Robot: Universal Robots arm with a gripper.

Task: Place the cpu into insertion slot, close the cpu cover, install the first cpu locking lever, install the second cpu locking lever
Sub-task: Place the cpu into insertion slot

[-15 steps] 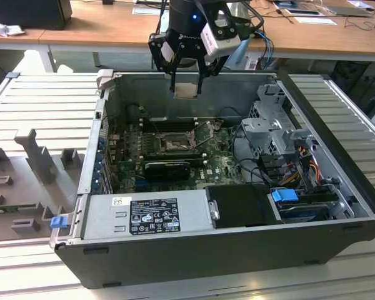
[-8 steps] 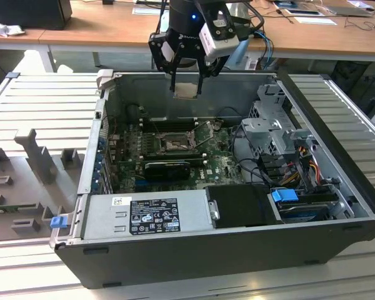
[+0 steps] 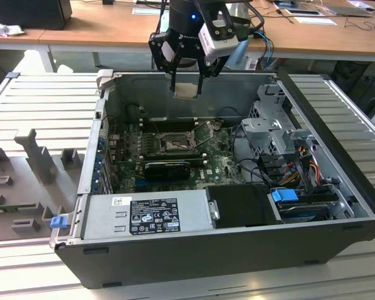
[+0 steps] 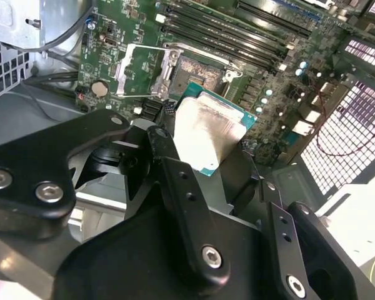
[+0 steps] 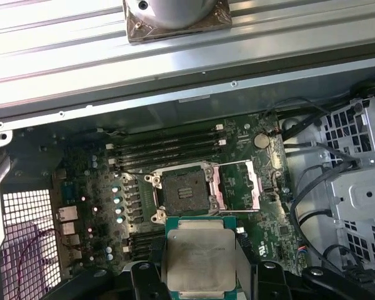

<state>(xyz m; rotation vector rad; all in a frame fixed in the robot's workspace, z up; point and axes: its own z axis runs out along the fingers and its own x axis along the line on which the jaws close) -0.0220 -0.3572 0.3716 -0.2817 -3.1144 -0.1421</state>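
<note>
silvery-beige cpu (image 5: 200,259) is gripped by the closed end effector (image 3: 186,91), held well above the bare socket (image 5: 185,190), cpu cover (image 4: 126,70) swung open; pins could be bent if it is lowered tilted or misaligned.

Open PC case (image 3: 206,257): motherboard (image 3: 130,155) in the middle, power supply (image 3: 144,215) at its 6 o'clock, drive cage (image 3: 270,127) at 3.

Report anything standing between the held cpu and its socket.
Nothing visible does. The gripper holds the cpu above the bare socket, and the cpu cover is swung open beside it, clear of the path.
</note>
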